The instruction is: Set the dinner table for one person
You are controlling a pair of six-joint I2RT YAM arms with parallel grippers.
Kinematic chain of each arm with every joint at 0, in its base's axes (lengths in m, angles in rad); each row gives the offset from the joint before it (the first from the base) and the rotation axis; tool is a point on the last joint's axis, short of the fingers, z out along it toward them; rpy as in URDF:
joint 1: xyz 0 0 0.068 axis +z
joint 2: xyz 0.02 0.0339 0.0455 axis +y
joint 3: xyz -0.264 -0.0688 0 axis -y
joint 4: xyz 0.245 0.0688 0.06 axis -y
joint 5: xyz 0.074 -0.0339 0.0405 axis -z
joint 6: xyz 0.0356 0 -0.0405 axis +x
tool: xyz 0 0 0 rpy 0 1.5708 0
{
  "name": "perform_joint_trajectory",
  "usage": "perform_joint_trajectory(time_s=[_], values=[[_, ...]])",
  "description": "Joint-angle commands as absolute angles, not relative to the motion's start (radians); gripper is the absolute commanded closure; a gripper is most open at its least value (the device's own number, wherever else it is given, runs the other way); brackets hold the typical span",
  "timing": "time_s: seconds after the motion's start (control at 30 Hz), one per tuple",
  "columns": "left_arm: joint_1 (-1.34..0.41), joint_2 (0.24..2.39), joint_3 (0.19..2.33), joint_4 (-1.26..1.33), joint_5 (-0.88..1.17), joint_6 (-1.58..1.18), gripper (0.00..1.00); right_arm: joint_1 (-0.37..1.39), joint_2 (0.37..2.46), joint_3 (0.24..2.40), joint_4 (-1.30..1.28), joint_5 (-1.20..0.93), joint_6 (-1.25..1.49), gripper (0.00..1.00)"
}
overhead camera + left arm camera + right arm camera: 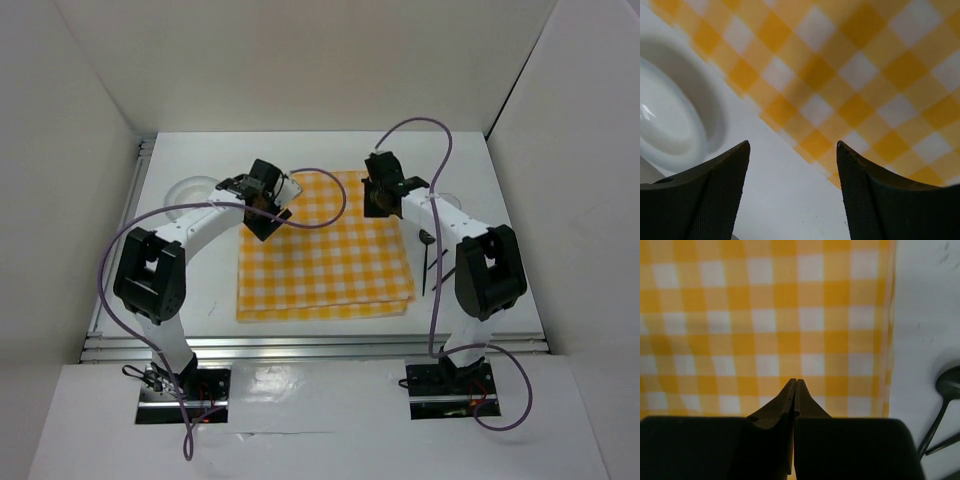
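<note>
Plate (670, 115) by left claw (792, 145); utensils (949, 384), right claw (795, 382).

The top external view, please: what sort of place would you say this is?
Probably a robotics test cell, not a dining room: plain white panel walls box in the dinner table, aluminium rails edge it, and two robot arms are bolted at its near edge.

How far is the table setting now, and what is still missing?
Done: the checked cloth lies flat on the dinner table. In hand: nothing; the left fingers stand open over the cloth's edge near the white plate, and the right fingers are shut and empty over the cloth. To do: the plate and the dark cutlery lie on bare table beside the cloth, not yet on it.
</note>
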State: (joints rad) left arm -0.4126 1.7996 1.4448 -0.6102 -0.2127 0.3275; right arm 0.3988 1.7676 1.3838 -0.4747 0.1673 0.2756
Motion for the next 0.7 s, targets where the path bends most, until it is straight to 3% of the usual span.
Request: perform_joint_trajectory(time_s=[0.0, 0.27, 0.67], values=[[-0.388, 1.761, 1.341, -0.617, -0.19, 0.284, 0.24, 0.367, 1.747, 1.273, -0.443, 0.12, 0.403, 1.0], [-0.397, 1.781, 1.212, -0.577, -0.19, 0.252, 0.24, 0.367, 1.793, 1.088, -0.434, 0.098, 0.523, 1.0], [-0.387, 1.792, 1.2, -0.546, -0.256, 0.241, 0.24, 0.367, 1.743, 1.068, -0.394, 0.074, 0.563, 1.0]])
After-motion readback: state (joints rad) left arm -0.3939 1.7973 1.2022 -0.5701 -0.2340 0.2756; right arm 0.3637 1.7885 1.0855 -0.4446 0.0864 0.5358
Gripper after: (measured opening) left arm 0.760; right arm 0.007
